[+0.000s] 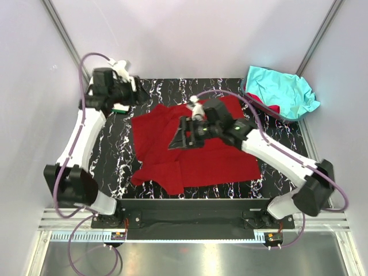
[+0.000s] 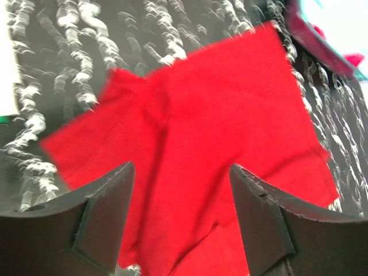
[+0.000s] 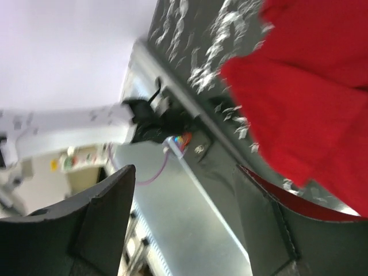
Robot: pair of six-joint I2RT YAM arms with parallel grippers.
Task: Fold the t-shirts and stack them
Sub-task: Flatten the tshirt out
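Now the dark red t-shirt (image 1: 195,158) lies spread and rumpled across the black marbled mat (image 1: 112,155) on the counter. The left jaws stand wide with nothing between them, near the shirt's far left corner. The right jaws, also wide and empty, hang over its middle. The turquoise t-shirt (image 1: 282,89) sits bunched at the far right corner.

A black mat (image 1: 115,155) with white marbling lies flat. White walls (image 1: 190,34) stand behind the mat and on both its sides. A metal rail (image 1: 339,221) runs along its near edge.
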